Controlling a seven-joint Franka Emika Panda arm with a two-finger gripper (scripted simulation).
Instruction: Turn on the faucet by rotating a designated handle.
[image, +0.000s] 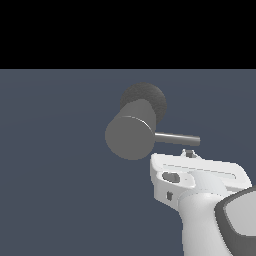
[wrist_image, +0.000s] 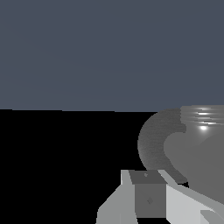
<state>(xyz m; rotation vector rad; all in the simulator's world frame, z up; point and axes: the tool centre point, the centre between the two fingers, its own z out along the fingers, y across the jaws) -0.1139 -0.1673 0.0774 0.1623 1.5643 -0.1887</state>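
Just below the outer end of the thin straight grey metal handle (image: 177, 138) sat the gripper (image: 189, 153), of which the exterior view showed only a small dark fingertip poking up above the white hand body. Whether that tip touched the rod or stood a little short of it could not be settled, and neither view showed both fingers clearly, so I cannot tell whether the jaws were apart or together. In the wrist view a grey finger (wrist_image: 146, 192) filled the foreground, with the faucet's rounded bulk close behind it.

That faucet (image: 131, 134), a matte grey stubby thick cylinder, stood near the middle of the flat blue-grey floor (image: 55, 165), its darker round speckled base (image: 150, 97) behind it as the exterior view looked. The handle ran from the cylinder's side toward the exterior view's right, roughly level.

By my judgement the task was at the approach or first-contact stage: the rod looked unturned, and the whole rotation remained to be done.

The glossy white robot arm (image: 205, 220) entered from the lower corner on the exterior view's right, its wrist bent so the broad hand lay under the handle with the fingers pointing up at it.
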